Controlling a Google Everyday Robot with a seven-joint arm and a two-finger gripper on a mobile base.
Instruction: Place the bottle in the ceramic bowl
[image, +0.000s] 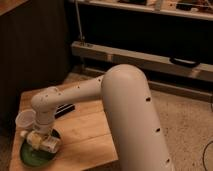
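The bottle (44, 142) lies on its side in the green ceramic bowl (31, 155) at the front left corner of the wooden table. Its pale label faces up and its cap end points left. My gripper (42, 131) hangs from the white wrist directly above the bottle, very close to its top side. My large white arm sweeps in from the right and hides much of the table's right side.
A translucent white plastic cup (24, 120) stands just behind the bowl, left of my wrist. A flat black object (65, 108) lies on the wooden table (85, 132) behind my forearm. A metal rail and dark shelving run along the back.
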